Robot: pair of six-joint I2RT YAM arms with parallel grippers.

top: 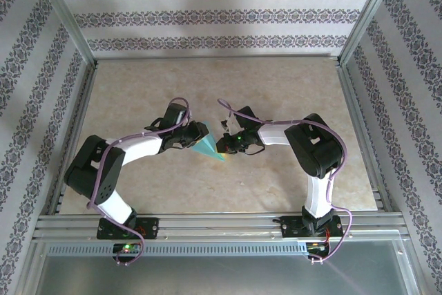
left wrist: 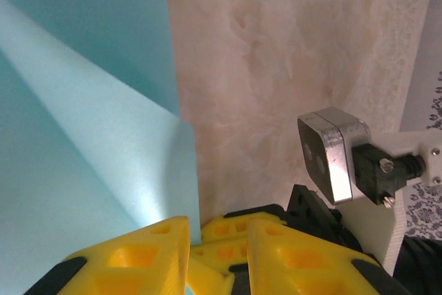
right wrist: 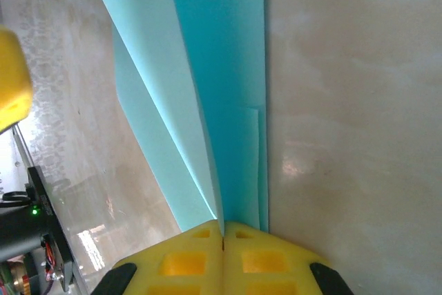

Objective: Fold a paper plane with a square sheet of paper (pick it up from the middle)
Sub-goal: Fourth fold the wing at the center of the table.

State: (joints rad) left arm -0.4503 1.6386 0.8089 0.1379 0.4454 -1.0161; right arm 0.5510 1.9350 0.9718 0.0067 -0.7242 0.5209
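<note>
Jaws of the right gripper (right wrist: 222, 229) are pinched tight on the plane (right wrist: 221, 67), whose long axis runs straight out from them. Left gripper (left wrist: 217, 231) jaws stand apart, gripping nothing, with the plane's edge running in at its left finger. Plane rests mid-table (top: 276, 88) between both grippers, and the right arm's wrist camera (left wrist: 331, 160) crowds the left fingers.

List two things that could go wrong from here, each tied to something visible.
1. The right gripper pinches the paper plane at one narrow end, where its layers splay apart; it could slip or unfold.
2. The left gripper crowds close to the right one at the paper; they might collide, or opposed pulls could tear the sheet.
</note>
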